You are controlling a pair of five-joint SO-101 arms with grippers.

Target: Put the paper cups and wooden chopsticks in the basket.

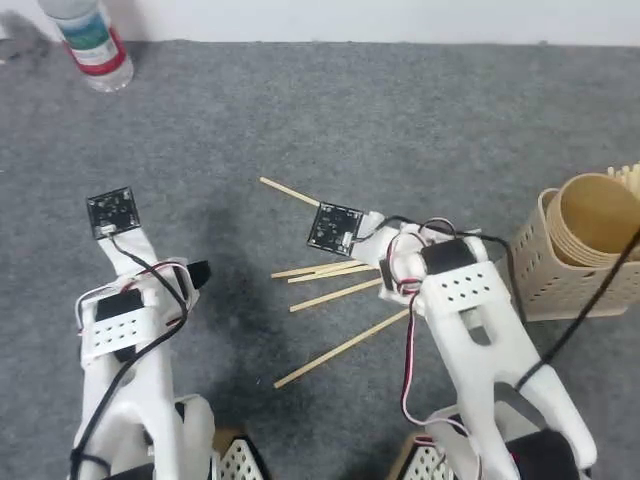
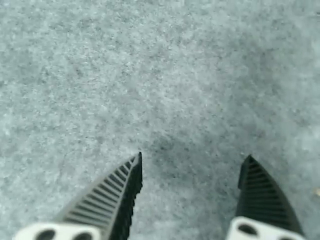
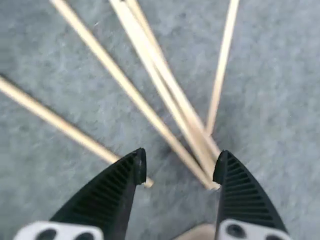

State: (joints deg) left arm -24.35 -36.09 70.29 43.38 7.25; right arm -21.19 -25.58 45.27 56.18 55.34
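Note:
Several wooden chopsticks [image 1: 330, 283] lie scattered on the grey carpet in the middle of the high view. My right gripper [image 3: 181, 165] hangs open just above their near ends, with the crossed chopsticks [image 3: 165, 95] running between and beyond its fingertips. At the right edge stands a cream basket [image 1: 545, 275] holding a stack of paper cups [image 1: 598, 222] and a few chopsticks [image 1: 628, 175]. My left gripper [image 2: 192, 167] stands open over bare carpet at the left, holding nothing.
A plastic water bottle [image 1: 88, 38] with a red label stands at the far left corner. A black cable [image 1: 590, 300] runs from the right arm across the basket's front. Open carpet stretches beyond the chopsticks.

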